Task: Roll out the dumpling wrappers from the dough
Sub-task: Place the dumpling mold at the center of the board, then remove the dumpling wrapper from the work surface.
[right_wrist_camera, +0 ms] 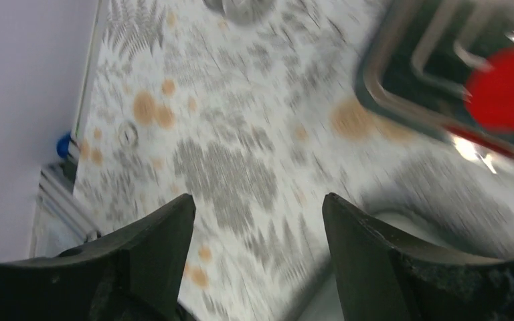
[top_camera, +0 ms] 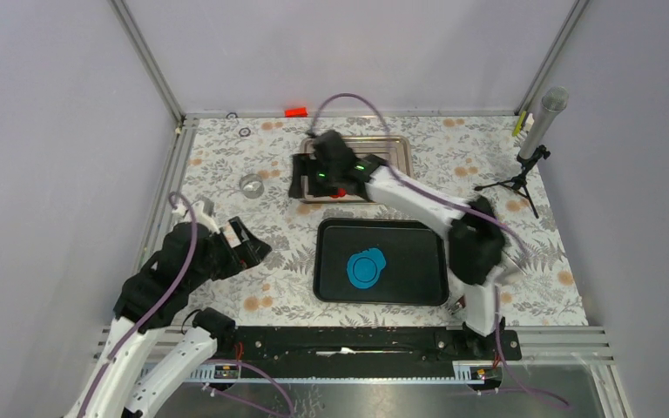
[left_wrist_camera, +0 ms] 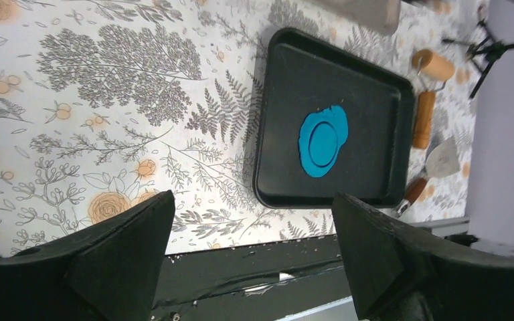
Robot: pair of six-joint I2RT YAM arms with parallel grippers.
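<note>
Right wrist: blurred red disc (right_wrist_camera: pixel 506 93)

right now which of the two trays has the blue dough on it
The black tray, the nearer of the two: the blue dough lies flat on it. The steel tray behind it shows no blue.

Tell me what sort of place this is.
Most likely a lab test cell dressed as a kitchen worktop. Metal frame posts enclose a table with a floral table cover. On it sits a black tray holding blue dough, with a wooden roller beside it.
</note>
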